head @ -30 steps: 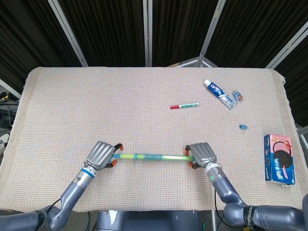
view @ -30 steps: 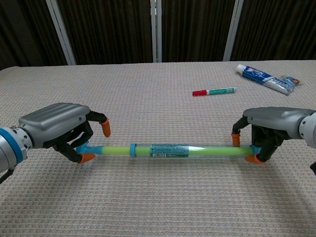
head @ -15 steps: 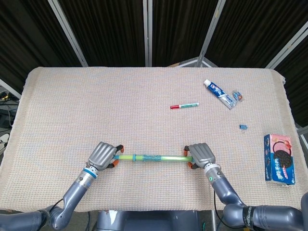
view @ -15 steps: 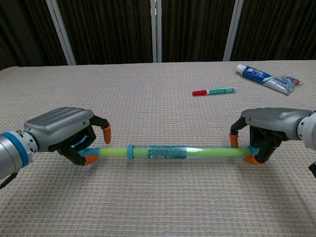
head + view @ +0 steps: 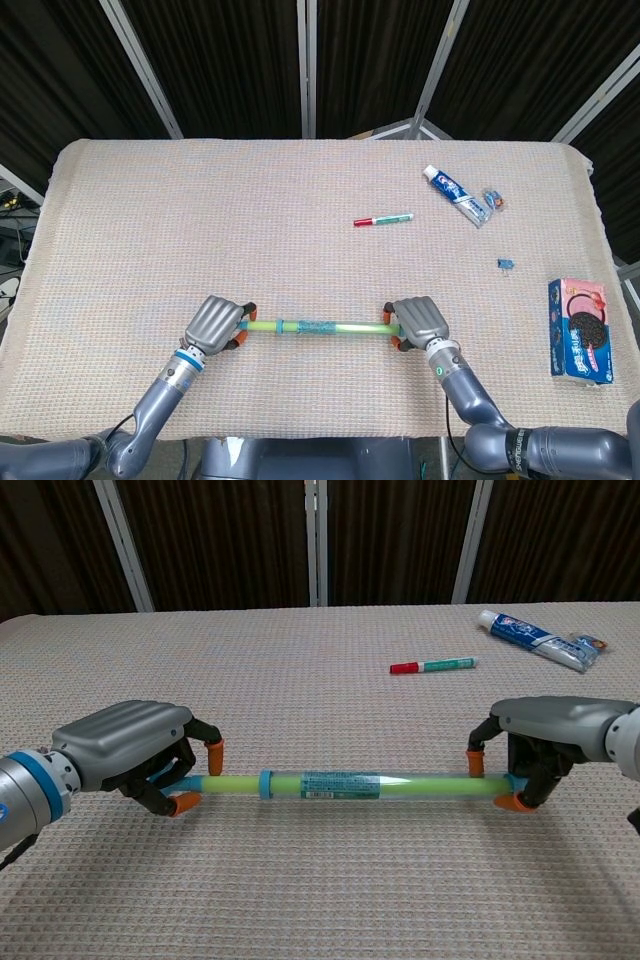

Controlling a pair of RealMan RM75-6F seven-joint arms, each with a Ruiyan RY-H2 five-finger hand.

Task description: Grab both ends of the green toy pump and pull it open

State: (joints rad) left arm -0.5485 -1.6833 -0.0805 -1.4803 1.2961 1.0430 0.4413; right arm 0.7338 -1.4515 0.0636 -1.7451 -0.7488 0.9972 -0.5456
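Note:
The green toy pump (image 5: 315, 326) (image 5: 350, 784) lies across the near part of the table, a long green tube with blue collars and a labelled barrel. Its thinner green rod sticks out of the barrel toward the left. My left hand (image 5: 213, 324) (image 5: 125, 746) grips the pump's left end, orange fingertips curled around it. My right hand (image 5: 420, 322) (image 5: 545, 735) grips the right end in the same way. Both ends are partly hidden under the hands.
A red and green marker (image 5: 382, 219) (image 5: 433, 665) lies mid-table. A toothpaste tube (image 5: 456, 194) (image 5: 535, 638) sits at the back right, a small blue clip (image 5: 506, 264) nearer. A cookie box (image 5: 580, 329) lies at the right edge of the woven cloth (image 5: 200, 220).
The left hand has dropped lower and shifted slightly, with the pump's left end and blue collar staying almost still. The right hand is almost still.

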